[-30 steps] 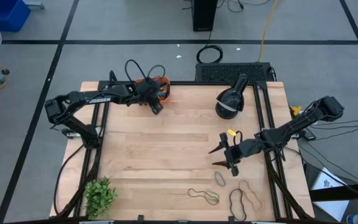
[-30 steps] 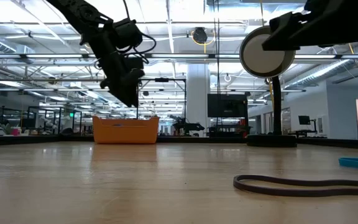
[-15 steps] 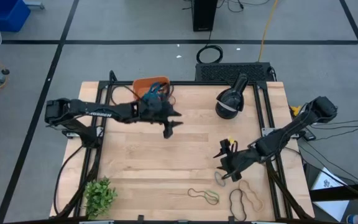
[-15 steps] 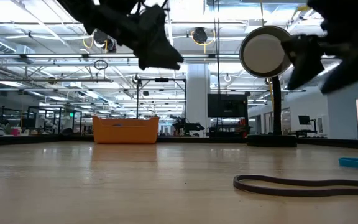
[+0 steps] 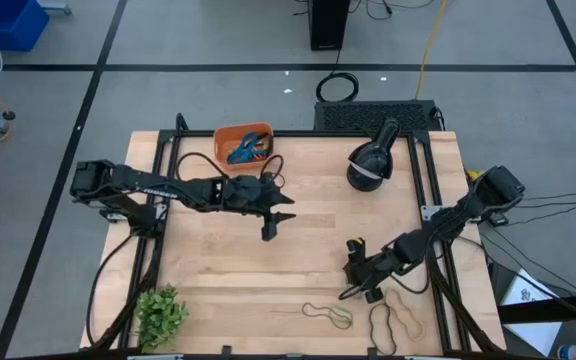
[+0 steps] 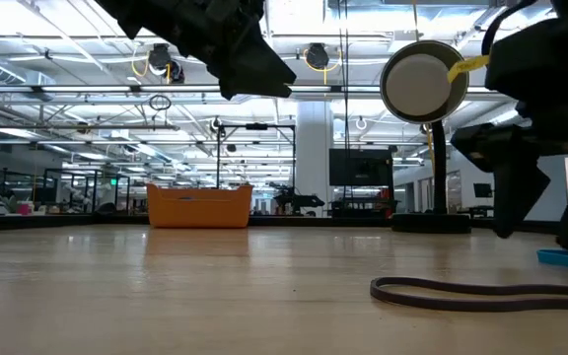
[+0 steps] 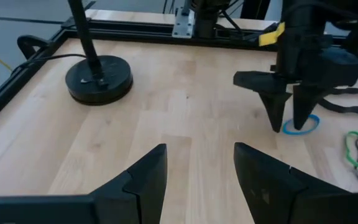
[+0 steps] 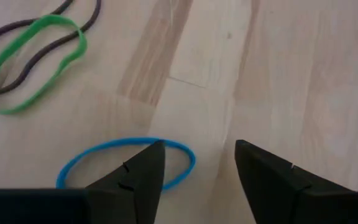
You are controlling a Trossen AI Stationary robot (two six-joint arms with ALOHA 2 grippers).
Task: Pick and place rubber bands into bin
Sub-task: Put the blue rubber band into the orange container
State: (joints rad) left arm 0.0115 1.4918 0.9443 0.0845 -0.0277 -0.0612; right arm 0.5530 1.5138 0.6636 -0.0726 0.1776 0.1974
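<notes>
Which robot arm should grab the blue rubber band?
The right one. Its gripper hangs open just over the blue rubber band, while the left gripper is mid-table, farther off.

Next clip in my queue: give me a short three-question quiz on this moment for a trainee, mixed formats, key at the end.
1. True or false: the right gripper is open above the blue rubber band.
2. Which band lies looped with the green rubber band? A) a dark one B) an orange one C) a tan one
3. Fill in: the left gripper hangs open over bare wood, away from the orange ____.

Key: 1 true; 2 A; 3 bin.
</notes>
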